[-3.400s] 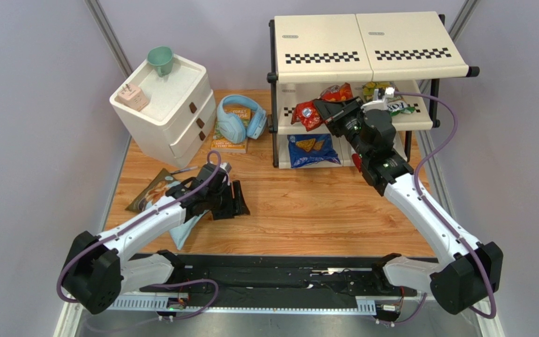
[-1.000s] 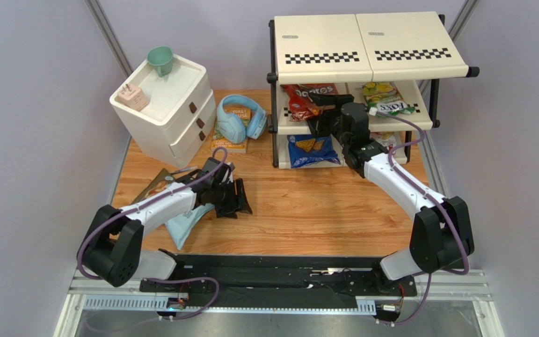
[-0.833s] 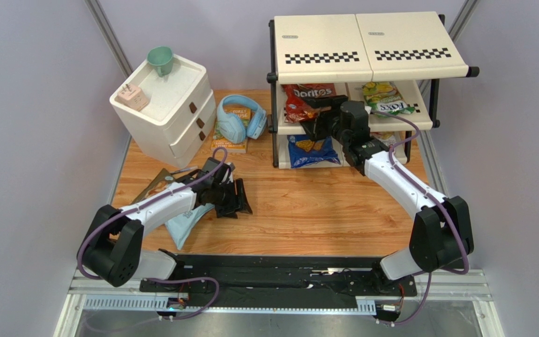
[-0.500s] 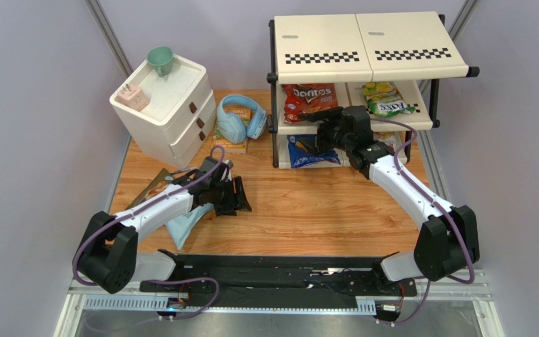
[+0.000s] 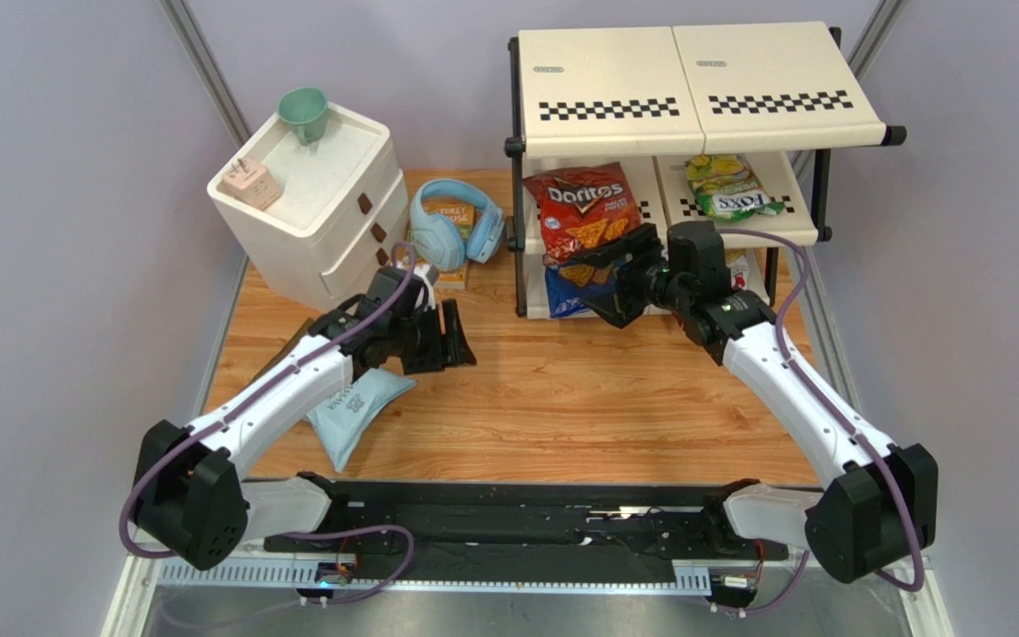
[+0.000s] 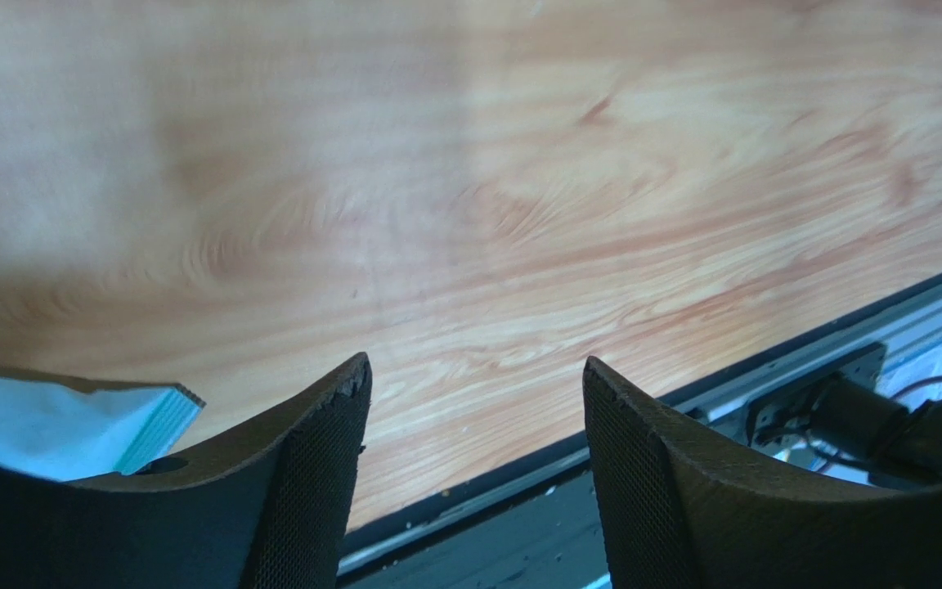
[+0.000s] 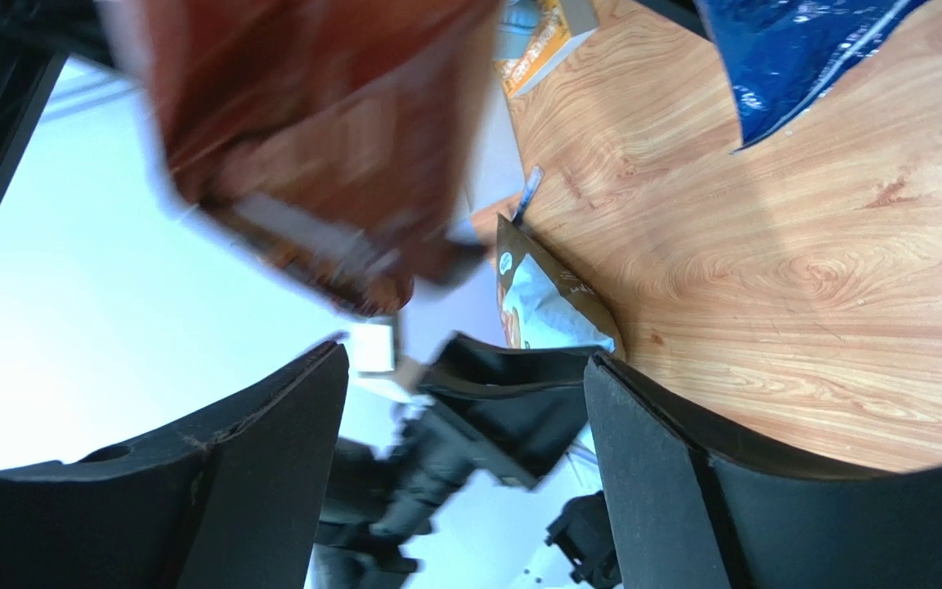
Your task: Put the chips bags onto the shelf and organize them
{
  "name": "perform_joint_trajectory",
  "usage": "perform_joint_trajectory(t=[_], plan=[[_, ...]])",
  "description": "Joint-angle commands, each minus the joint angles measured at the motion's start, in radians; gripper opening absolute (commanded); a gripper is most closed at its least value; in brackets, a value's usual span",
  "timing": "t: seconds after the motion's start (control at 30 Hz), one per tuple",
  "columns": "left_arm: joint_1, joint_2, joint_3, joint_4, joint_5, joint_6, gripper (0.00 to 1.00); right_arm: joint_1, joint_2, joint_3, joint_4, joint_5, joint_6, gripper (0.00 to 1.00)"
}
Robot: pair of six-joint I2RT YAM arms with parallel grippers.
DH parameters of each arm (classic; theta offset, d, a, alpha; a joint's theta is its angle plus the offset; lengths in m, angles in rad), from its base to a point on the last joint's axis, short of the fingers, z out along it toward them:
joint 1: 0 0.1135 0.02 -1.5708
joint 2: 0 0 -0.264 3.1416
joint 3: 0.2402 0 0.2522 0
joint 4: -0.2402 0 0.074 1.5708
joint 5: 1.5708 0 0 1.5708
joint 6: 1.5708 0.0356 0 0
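While the red foil Doritos bag (image 5: 584,212) sticks out over the front edge of the left half of the middle board of the three-tier cream shelf with black poles and checker strips (image 5: 688,93), we find the small green-and-yellow foil bag (image 5: 728,186) beside it on the right half. The blue foil Doritos bag (image 5: 563,287) is down at the bottom level, partly behind the right pincer (image 5: 612,285). That pincer hangs just in front of the shelf, jaws wide and nothing between them; its wrist view shows the left pincer beyond the gap. A sliver of white and red (image 5: 741,267) peeks out behind the right arm at the low level, too hidden for us to call. So we judge most of the job done. What's left is plain: the large pale-blue foil bag (image 5: 356,414) lies on the wooden surface (image 5: 581,412), well apart from the shelf and not yet shelved. The left pincer (image 5: 438,343) hovers just beyond it, jaws wide, holding nothing; its own camera catches only a corner of that bag. We reckon that bag is the next pick, then a bit of tidying on the boards.
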Motion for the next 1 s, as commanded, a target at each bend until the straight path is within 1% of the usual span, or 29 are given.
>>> perform_joint_trajectory(t=[0.0,0.13,0.27,0.33,0.37,0.4,0.47,0.57,0.73,0.83,0.9,0.93,0.97], plan=[[0.008,-0.029,0.146,-0.043,-0.066,0.076,0.70,-0.001,-0.042,0.011,0.074,-0.013,-0.085,0.76],[0.008,-0.009,0.169,-0.048,-0.041,0.055,0.69,-0.001,-0.002,0.013,0.097,-0.001,-0.072,0.76],[0.008,-0.040,0.114,-0.048,-0.023,0.038,0.69,-0.001,0.024,0.014,0.127,0.022,-0.057,0.74],[0.008,-0.081,0.086,-0.049,-0.027,0.032,0.68,-0.003,0.040,0.013,0.180,0.025,-0.046,0.71],[0.008,-0.098,0.056,-0.048,-0.026,0.029,0.68,-0.004,0.050,0.016,0.192,0.027,-0.040,0.67],[0.008,-0.124,0.040,-0.046,-0.024,0.027,0.68,-0.006,0.058,0.022,0.207,0.027,-0.038,0.64],[0.008,-0.147,-0.007,-0.048,-0.024,0.017,0.68,-0.009,0.099,0.051,0.215,0.020,-0.040,0.61],[0.008,-0.190,-0.054,-0.057,-0.024,0.006,0.68,-0.015,0.155,0.091,0.223,0.010,-0.046,0.59],[0.008,-0.256,-0.100,-0.072,-0.041,-0.005,0.68,-0.020,0.187,0.116,0.239,0.001,-0.048,0.60],[0.008,-0.282,-0.095,-0.097,-0.056,-0.003,0.68,-0.021,0.167,0.107,0.243,-0.009,-0.051,0.63],[0.008,-0.310,-0.086,-0.126,-0.079,0.001,0.70,-0.021,0.136,0.091,0.238,-0.032,-0.060,0.69],[0.008,-0.320,-0.072,-0.135,-0.104,0.006,0.71,-0.021,0.127,0.090,0.236,-0.044,-0.066,0.70],[0.008,-0.328,-0.063,-0.155,-0.119,0.012,0.80,-0.021,0.110,0.096,0.221,-0.067,-0.084,0.73]])
